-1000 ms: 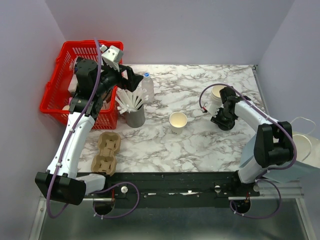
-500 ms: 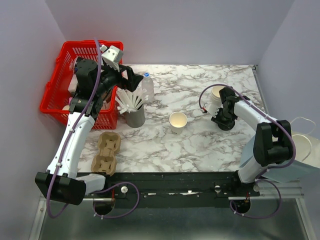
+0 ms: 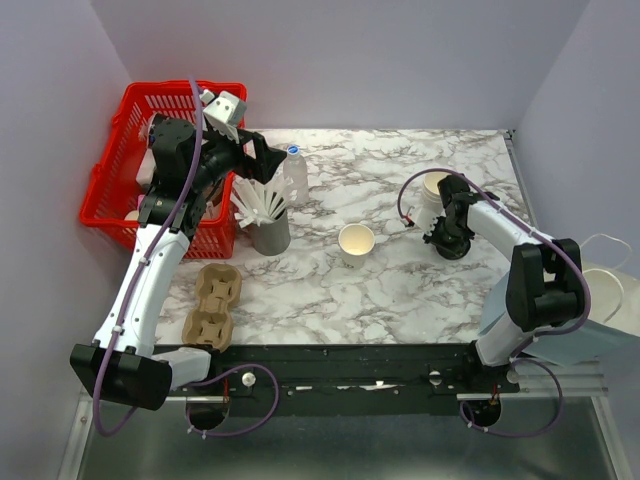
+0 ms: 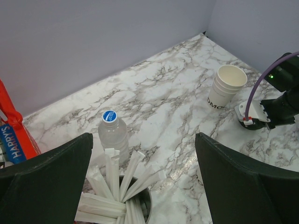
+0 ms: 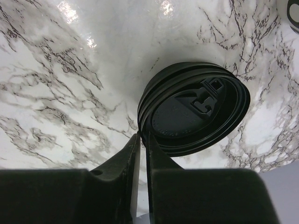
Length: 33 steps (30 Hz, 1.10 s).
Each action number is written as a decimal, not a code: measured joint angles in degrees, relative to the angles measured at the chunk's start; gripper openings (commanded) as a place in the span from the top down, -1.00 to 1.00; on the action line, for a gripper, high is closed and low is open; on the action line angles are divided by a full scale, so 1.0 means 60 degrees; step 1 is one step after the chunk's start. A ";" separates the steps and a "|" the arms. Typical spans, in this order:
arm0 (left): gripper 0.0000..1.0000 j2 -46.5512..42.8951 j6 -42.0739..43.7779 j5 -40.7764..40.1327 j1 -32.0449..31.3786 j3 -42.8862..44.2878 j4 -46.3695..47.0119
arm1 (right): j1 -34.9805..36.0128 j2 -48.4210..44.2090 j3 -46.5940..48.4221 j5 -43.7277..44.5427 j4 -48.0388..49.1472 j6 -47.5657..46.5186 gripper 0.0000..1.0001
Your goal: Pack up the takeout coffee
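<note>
Marble table (image 3: 400,290) takes up most of the top view. Red basket (image 3: 105,175) sits at its far-L corner; contents too hidden to tell. L arm reaches up over the basket's R edge, w/ L gripper (image 4: 143,140) hanging above the grey straw cup (image 3: 270,235). Its jaws are spread as wide as they go, nothing in them.

One brown cardboard carrier lies near the front-L edge. Clear water bottle (image 3: 293,168) stands upright just behind the straw cup.

Coffee bits: one lidless paper cup (image 3: 356,240) stands upright mid-table, on its own. A stack of cups (image 4: 227,86) stands upright far-R, also lidless.

R gripper (image 5: 143,137) is down at the table just in front of that stack, on the black lid (image 5: 194,112). Lid lies upside down, seems to be top of a small pile. Jaws are nearly together, only a thin slit left, pinching the lid's rim: one finger (image 5: 124,161) outside, the other inside.
</note>
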 measured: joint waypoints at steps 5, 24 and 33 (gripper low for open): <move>-0.97 0.0000 0.0004 0.0000 0.0000 -0.0004 0.0000 | 0.0000 0.0000 0.0000 -0.0022 -0.0007 0.0000 0.98; -0.97 -0.0022 0.0379 0.0397 -0.0058 -0.0353 -0.0109 | 0.0000 -0.1424 0.4590 -0.3337 -0.3093 0.1530 0.99; -0.97 -0.0098 0.0878 0.0645 -0.0251 -0.0488 -0.0408 | 0.0237 -0.1111 0.6284 -0.9599 -0.2703 0.4572 0.99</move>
